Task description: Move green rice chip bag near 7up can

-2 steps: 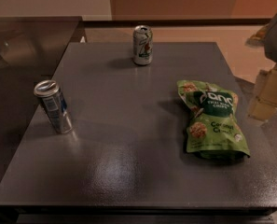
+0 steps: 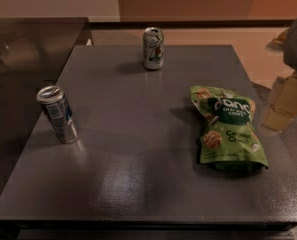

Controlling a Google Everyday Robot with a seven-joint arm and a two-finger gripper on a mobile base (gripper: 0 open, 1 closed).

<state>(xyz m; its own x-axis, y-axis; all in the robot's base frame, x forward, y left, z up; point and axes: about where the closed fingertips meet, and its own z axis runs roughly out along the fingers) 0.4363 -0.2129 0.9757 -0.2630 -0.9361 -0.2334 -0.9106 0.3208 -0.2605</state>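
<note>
The gripper (image 2: pixel 284 104) hangs at the right edge of the frame, just right of the green rice chip bag (image 2: pixel 229 128). Can't tell how open it is. The bag lies flat at centre right on the dark table (image 2: pixel 138 184). The 7up can (image 2: pixel 153 48) stands upright at top centre, well apart from it. A silver-and-blue can (image 2: pixel 58 114) is over on the left. No seeing inside any of them.

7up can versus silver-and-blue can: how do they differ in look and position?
The 7up can is silvery-white with green markings; the silver-and-blue can carries a blue band. The 7up can stands at the far edge of the table; the silver-and-blue can is near its left edge, closer to the camera. Both are silver-topped and apart from the green rice chip bag. The gripper sits off the right edge.
</note>
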